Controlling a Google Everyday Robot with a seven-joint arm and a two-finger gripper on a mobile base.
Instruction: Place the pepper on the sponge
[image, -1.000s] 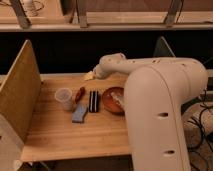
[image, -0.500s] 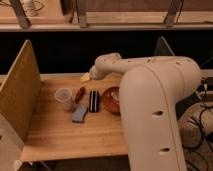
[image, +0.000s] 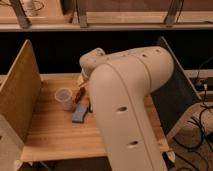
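Wooden table (image: 55, 135) between 2 side panels, under dim light: 1 white arm (image: 125, 100) fills the middle of the view and reaches down toward the far left of the tabletop. The gripper (image: 82, 82) hangs at the arm's tip, jaws apart and nothing seen between them, just above the pepper (image: 80, 94). The pepper lies on the wood, not on the sponge (image: 80, 114); its near end comes close to the sponge's far edge, though whether the 2 touch cannot be told. A clear cup (image: 64, 97) stands just left of the pepper.

Crowding looks like the main hazard. With the cup this near, a descent slightly off to the left could tip it or push it away. A slim, rounded pepper gives the jaws little to bite on; a closure across its taper, or too near 1 end, could let it squirt out or swing as it rises. Jaws brought down too low or too near could also catch the sponge's edge and drag the light block out of place. The sponge offers only a small, soft landing spot, so a release from any height, or off-centre, could let the pepper roll back onto the wood. The arm's own bulk hides much of the table from this camera, which makes any such slip harder to spot.
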